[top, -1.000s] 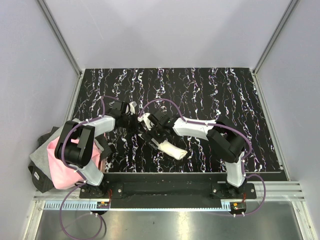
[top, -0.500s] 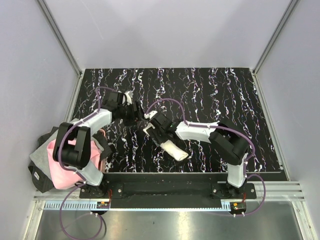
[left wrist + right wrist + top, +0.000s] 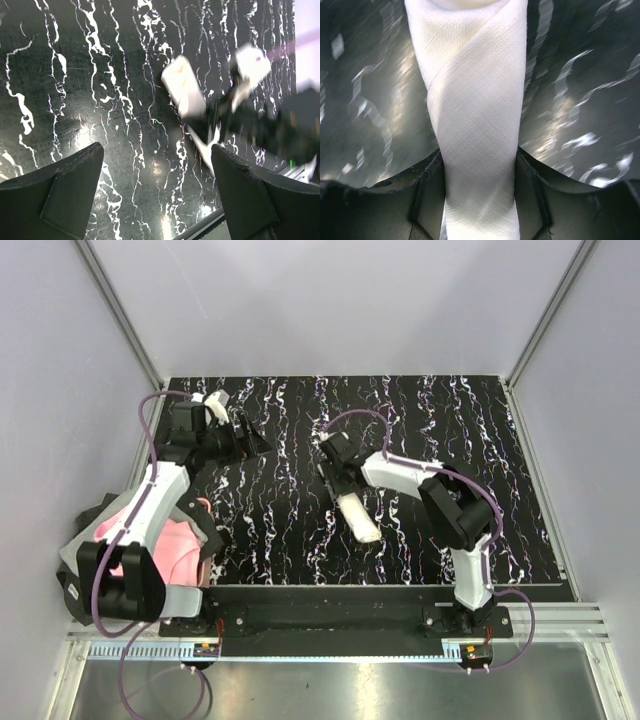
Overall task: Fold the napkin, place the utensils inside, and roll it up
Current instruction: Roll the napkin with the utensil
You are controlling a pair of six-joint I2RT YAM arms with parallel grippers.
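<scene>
The cream napkin [image 3: 358, 517] lies rolled into a tight tube on the black marbled table, near the middle. My right gripper [image 3: 342, 490] sits over the tube's far end. In the right wrist view the napkin [image 3: 477, 100] runs up between the fingers, and my right gripper [image 3: 479, 165] presses on both sides of it. My left gripper [image 3: 252, 440] hovers over the far left of the table, well away from the roll. Its fingers [image 3: 70, 185] stand wide apart with only bare table between them. The napkin [image 3: 182, 92] looks blurred there. The utensils are out of view.
A pink and grey cloth [image 3: 110, 560] hangs off the table's left edge beside the left arm's base. Grey walls and metal rails [image 3: 145, 440] border the table. The right arm [image 3: 260, 125] shows as a dark blur beside the roll.
My left gripper opened, let go of the roll and swung back to the far left. My right gripper moved onto the roll's far end and closed; the roll turned more lengthwise.
</scene>
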